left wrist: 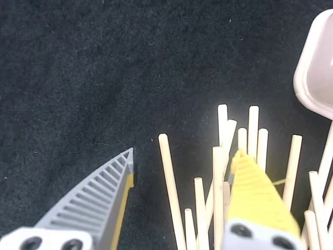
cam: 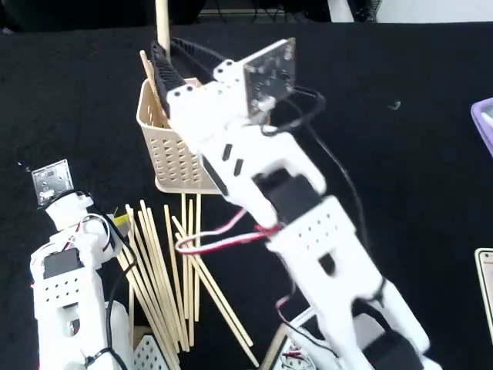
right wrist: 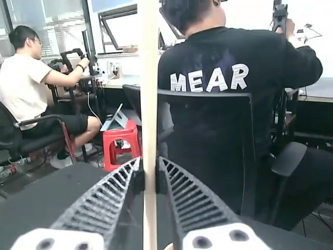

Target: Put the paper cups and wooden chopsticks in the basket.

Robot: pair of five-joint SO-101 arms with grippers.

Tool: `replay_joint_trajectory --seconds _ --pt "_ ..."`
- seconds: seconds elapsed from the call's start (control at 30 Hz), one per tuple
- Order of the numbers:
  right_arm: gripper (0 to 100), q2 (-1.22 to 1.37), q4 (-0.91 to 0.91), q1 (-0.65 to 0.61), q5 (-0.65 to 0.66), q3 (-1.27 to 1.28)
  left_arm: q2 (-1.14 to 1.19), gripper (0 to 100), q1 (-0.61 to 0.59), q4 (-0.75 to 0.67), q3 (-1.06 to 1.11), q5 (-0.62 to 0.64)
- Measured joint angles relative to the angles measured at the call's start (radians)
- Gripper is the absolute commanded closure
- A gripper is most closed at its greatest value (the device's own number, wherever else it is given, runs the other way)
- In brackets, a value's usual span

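A cream perforated basket [cam: 171, 158] stands at the table's middle left, with a chopstick [cam: 148, 71] leaning out of it. Above the basket, my right gripper [cam: 163, 68] [right wrist: 150, 167] is shut on one wooden chopstick [cam: 162, 23] [right wrist: 150, 94] held upright. Several loose chopsticks [cam: 166, 262] [left wrist: 223, 172] lie fanned on the black table in front of the basket. My left gripper [cam: 119, 223] [left wrist: 186, 156] hangs open low over the ends of this pile, its yellow finger [left wrist: 255, 192] above the sticks and its grey finger [left wrist: 104, 198] beside them. The basket's corner [left wrist: 315, 67] shows nearby.
A purple container's edge [cam: 484, 123] is at the far right, with a flat card-like item [cam: 485, 285] below it. Red and black cables hang along the right arm [cam: 323, 231]. The black cloth table [cam: 400, 154] stretches open to the right.
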Motion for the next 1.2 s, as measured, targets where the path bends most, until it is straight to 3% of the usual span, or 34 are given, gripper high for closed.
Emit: replay_joint_trajectory --seconds 0.37,0.53,0.63,0.87,1.03,1.13,1.2 --pt "98.3 0.273 -0.123 0.000 0.000 0.000 0.000 71 0.000 0.000 0.000 0.000" --pt "83.5 0.276 -0.083 0.000 0.000 0.000 0.000 71 0.000 0.000 0.000 0.000" --pt "79.3 0.273 0.005 0.000 0.000 0.000 0.000 71 0.000 0.000 0.000 0.000" --pt "84.4 0.066 0.219 0.000 0.000 0.000 0.000 71 0.000 0.000 0.000 0.000" --pt "85.0 -0.169 0.539 -0.014 0.000 0.023 0.000 71 0.000 0.000 0.000 0.000" --pt "84.9 -0.253 0.756 -0.091 0.000 0.149 0.000 71 0.000 0.000 0.000 0.000" --pt "84.9 -0.259 0.798 -0.127 0.000 0.279 0.000 71 0.000 0.000 0.000 0.000"
